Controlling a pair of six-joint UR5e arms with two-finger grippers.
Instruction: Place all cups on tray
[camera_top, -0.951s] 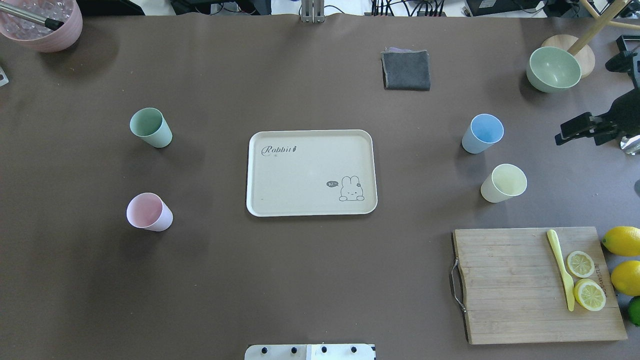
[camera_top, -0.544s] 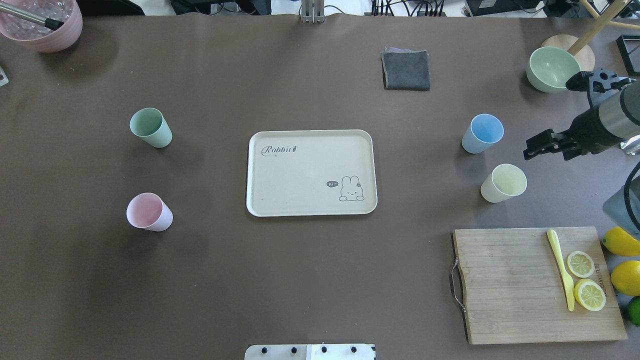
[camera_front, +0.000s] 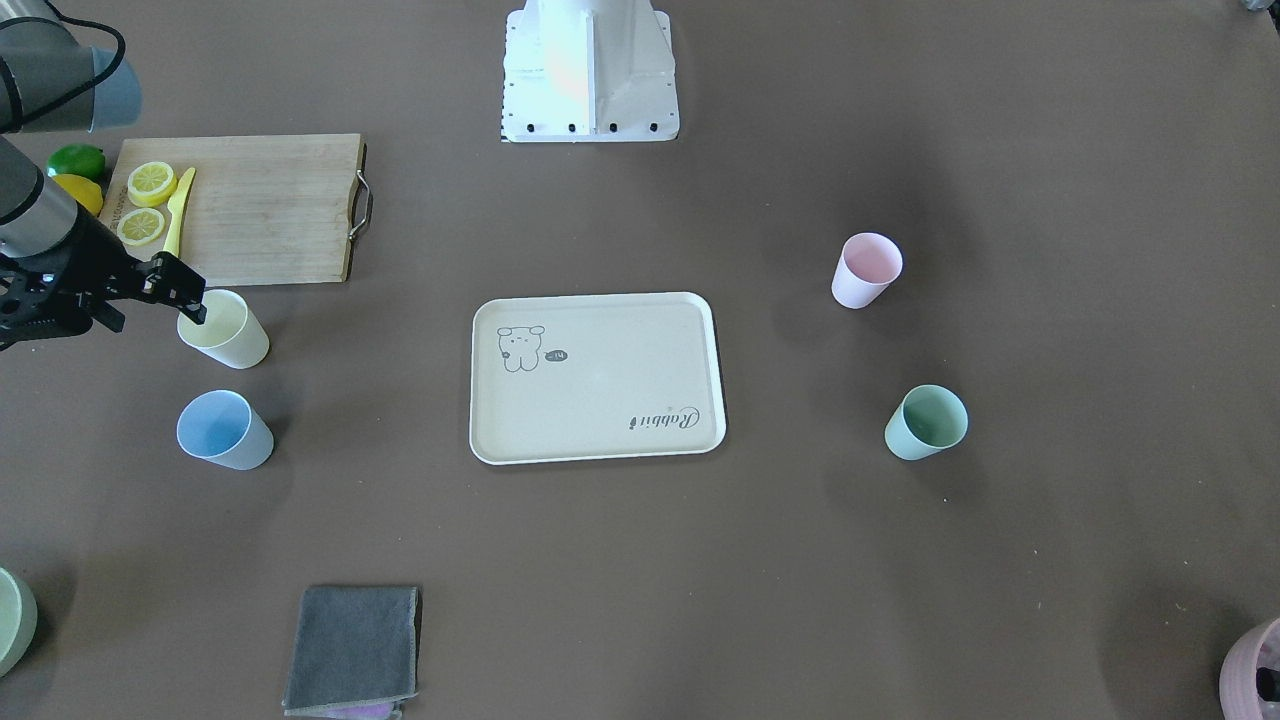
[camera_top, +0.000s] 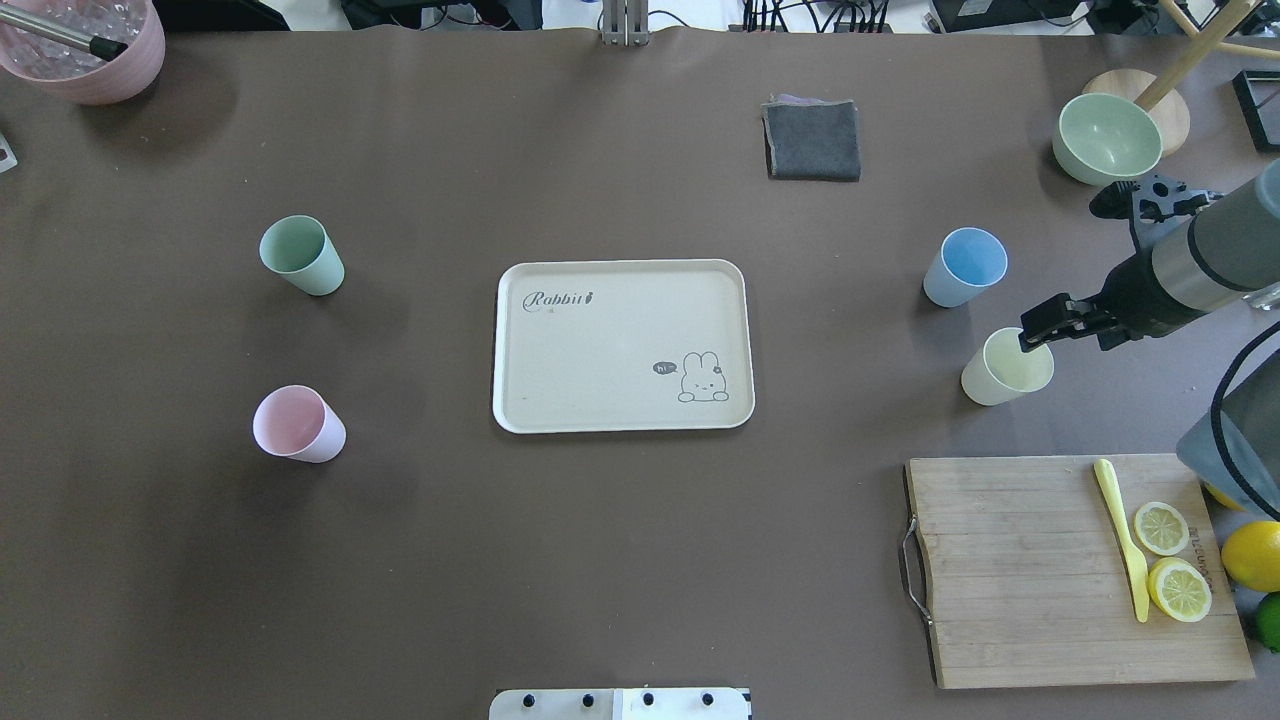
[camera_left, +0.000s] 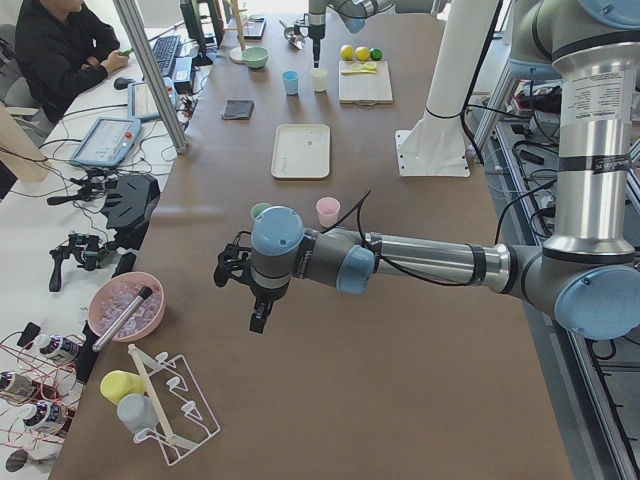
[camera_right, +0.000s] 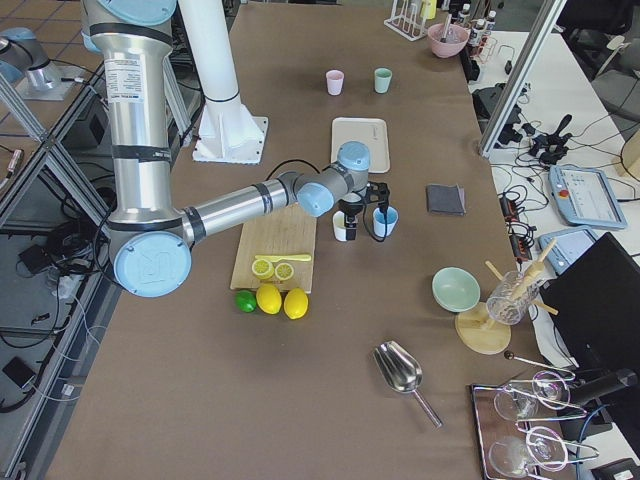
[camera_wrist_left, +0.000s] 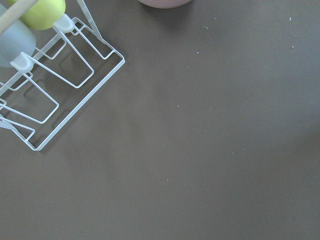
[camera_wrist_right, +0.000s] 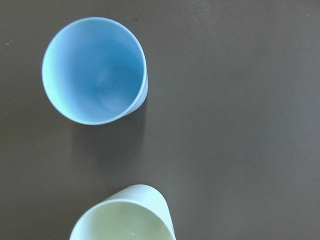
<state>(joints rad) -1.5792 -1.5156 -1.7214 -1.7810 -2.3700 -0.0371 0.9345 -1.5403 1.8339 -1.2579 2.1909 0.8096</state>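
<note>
The cream tray (camera_top: 600, 350) lies mid-table with nothing on it. A green cup (camera_top: 300, 255) and a pink cup (camera_top: 297, 424) stand to its left. A blue cup (camera_top: 964, 266) and a pale yellow cup (camera_top: 1005, 368) stand to its right. My right gripper (camera_top: 1035, 335) hovers over the yellow cup's right rim and looks open and empty. The right wrist view looks down on the blue cup (camera_wrist_right: 95, 70) and the yellow cup (camera_wrist_right: 125, 217). My left gripper (camera_left: 252, 300) shows only in the exterior left view, far from the cups; I cannot tell if it is open.
A wooden cutting board (camera_top: 1010, 570) with lemon slices and a yellow knife lies front right, whole lemons (camera_top: 1250, 555) beside it. A grey cloth (camera_top: 812, 140) and a green bowl (camera_top: 1105, 138) sit at the back right. A pink bowl (camera_top: 90, 50) and a wire rack (camera_wrist_left: 55, 90) are far left.
My right arm has come in from the right edge, moving left and toward the front, from beside the blue cup to over the yellow cup's rim. The cups and tray have not moved.
</note>
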